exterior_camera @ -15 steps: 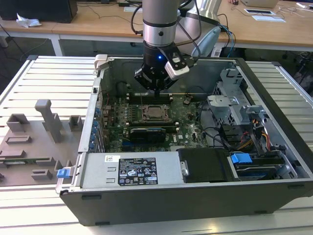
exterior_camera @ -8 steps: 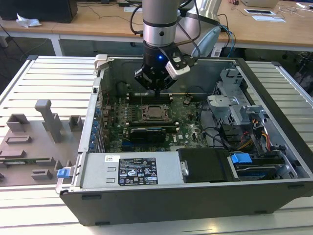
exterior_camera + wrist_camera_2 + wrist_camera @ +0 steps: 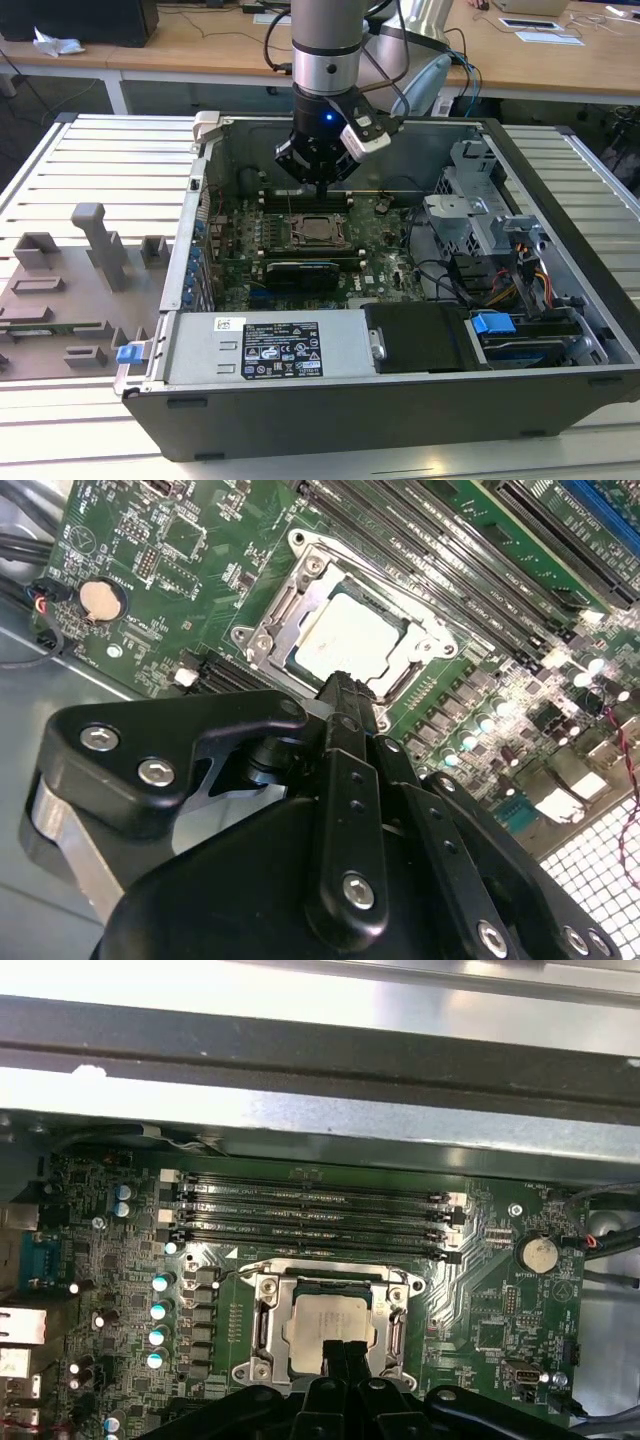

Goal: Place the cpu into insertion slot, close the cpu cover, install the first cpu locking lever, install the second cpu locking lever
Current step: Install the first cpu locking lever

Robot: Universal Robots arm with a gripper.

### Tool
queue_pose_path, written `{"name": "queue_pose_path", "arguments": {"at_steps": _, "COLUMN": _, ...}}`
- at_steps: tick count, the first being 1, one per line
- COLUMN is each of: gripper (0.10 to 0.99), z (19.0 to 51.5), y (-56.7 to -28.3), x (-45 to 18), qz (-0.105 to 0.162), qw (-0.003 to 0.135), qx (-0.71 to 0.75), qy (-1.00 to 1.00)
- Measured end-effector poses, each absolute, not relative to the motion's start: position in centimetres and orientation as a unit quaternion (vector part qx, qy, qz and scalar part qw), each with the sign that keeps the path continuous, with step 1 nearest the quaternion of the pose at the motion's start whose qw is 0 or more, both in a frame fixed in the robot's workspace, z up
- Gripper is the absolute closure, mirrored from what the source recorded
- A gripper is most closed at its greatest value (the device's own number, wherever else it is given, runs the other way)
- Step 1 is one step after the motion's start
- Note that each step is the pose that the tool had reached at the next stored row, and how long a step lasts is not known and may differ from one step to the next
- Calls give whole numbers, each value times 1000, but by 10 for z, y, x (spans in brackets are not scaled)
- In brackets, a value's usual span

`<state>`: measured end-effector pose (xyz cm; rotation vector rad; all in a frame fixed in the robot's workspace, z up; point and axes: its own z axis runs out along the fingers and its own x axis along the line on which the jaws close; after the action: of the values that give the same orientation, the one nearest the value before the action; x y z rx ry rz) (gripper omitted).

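The cpu (image 3: 330, 1322), a silvery square chip, lies in the insertion slot (image 3: 300, 232) on the green motherboard; it also appears in the exterior view (image 3: 318, 230) and the second wrist view (image 3: 345, 640). The cpu cover (image 3: 268, 1320), a silver frame, lies flat around the chip, seen too in the second wrist view (image 3: 280, 630). My gripper (image 3: 322, 186) hangs just above the socket's far edge inside the open computer case. Both wrist views show its black fingers pressed together with nothing between them, the tips (image 3: 347, 1352) (image 3: 345, 688) close over the chip's edge.
Long memory slots (image 3: 310, 1210) run beside the socket. A coin battery (image 3: 541, 1253) sits on the board. A long black card (image 3: 300, 270), the power supply (image 3: 270, 345), a drive cage (image 3: 480, 205) and cables (image 3: 450, 270) crowd the case. A grey fixture plate (image 3: 70, 280) lies outside.
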<state>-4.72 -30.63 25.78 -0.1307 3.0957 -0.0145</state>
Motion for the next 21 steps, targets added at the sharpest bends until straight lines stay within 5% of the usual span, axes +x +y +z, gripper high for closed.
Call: {"name": "queue_pose_path", "arguments": {"at_steps": 21, "gripper": 980, "z": 258, "y": -306, "x": -48, "qz": -4, "qw": 22, "qx": -76, "qy": 997}}
